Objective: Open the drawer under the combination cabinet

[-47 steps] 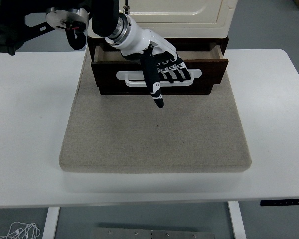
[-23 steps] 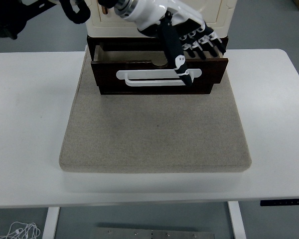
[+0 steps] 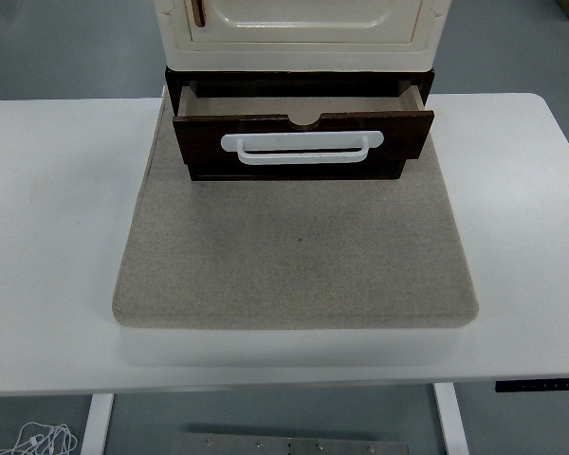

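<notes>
The dark wooden drawer (image 3: 303,142) sits at the upper centre of the frame, pulled partly out from under the cream combination cabinet (image 3: 302,33), so that a strip of its pale inside shows behind its front panel. A white handle (image 3: 302,150) runs flat across the front panel, and a small notch is cut into the middle of the panel's top edge. The cabinet and drawer stand at the far end of a grey felt mat (image 3: 294,251), which covers the centre of the white counter (image 3: 57,237). Neither hand appears anywhere in the frame, so nothing grips the handle. White cables (image 3: 38,441) lie on the floor at the lower left corner.
</notes>
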Tool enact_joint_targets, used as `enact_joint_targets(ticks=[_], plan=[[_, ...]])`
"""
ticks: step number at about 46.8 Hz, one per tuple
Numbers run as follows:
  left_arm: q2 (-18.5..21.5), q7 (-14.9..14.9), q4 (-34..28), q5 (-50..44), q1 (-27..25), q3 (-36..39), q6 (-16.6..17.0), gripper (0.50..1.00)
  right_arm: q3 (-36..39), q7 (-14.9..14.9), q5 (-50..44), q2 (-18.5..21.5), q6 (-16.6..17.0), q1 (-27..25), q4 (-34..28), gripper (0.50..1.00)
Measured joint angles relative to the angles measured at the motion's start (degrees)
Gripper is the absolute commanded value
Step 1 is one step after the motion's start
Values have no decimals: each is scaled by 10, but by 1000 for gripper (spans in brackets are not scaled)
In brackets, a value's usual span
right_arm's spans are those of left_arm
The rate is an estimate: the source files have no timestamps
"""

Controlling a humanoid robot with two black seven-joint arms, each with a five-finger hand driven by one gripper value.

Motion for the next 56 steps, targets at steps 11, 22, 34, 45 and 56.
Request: enact_joint_targets(ticks=[11,22,34,45,56], plan=[[10,-96,43,-2,3,-69,116,1000,0,0,0,0,0,0,0,928],[17,-133,132,-1,7,-106,223,1000,0,0,0,0,0,0,0,926],[17,-138,269,-9,28,-107,283,1000,0,0,0,0,0,0,0,928],[17,-135,366,-80,78,-112,286,1000,0,0,0,0,0,0,0,928],[17,-134,387,-145,160,-114,279,1000,0,0,0,0,0,0,0,928]])
